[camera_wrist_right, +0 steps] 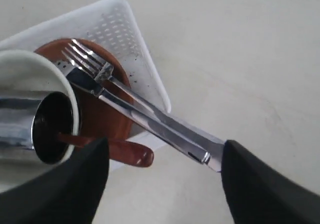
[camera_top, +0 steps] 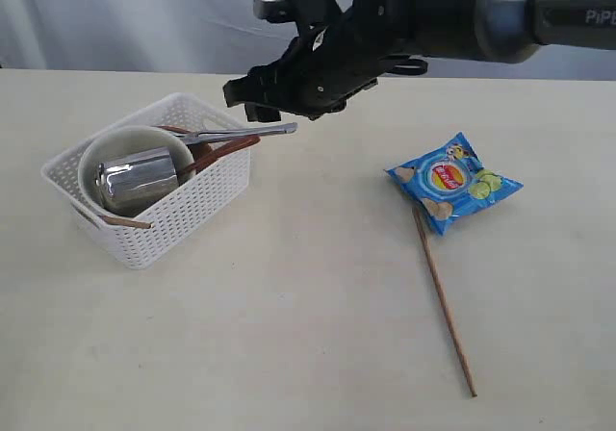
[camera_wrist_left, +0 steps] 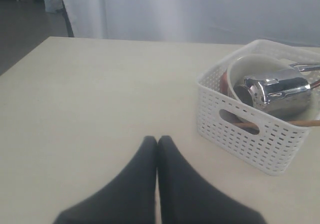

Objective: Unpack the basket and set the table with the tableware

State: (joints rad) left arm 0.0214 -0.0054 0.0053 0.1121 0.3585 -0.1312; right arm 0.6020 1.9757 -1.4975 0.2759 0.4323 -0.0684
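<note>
The basket (camera_top: 183, 215) is sitting left on the worktop (camera_top: 289, 335), holding bowl (camera_top: 101, 152), cup (camera_top: 140, 183), knife (camera_wrist_right: 125, 109) and fork (camera_wrist_right: 82, 59). The right tool (camera_wrist_right: 165, 151) is hovering open over their handles; the left tool (camera_wrist_left: 157, 145) is hanging closed. Rightward, a chip bag (camera_top: 454, 181) is touching a chopstick (camera_top: 443, 296).

White plastic basket (camera_top: 183, 210), perforated woven-look walls, dull sheen. Pale cream table (camera_top: 289, 344), matt and smooth. Polished steel cup (camera_top: 135, 183), mirror-bright. Cream bowl (camera_top: 115, 147), smooth, soft gloss. Reddish-brown plate (camera_wrist_right: 107, 116), smooth, low sheen. Dark red spoon (camera_wrist_right: 131, 154), glossy. Bare steel knife (camera_wrist_right: 145, 123) and fork (camera_wrist_right: 82, 59), shiny. Brown wooden chopstick (camera_top: 443, 296), matt. Blue printed chip bag (camera_top: 454, 181), glossy, crinkled film. Pale cloth curtain (camera_top: 96, 17) behind.
</note>
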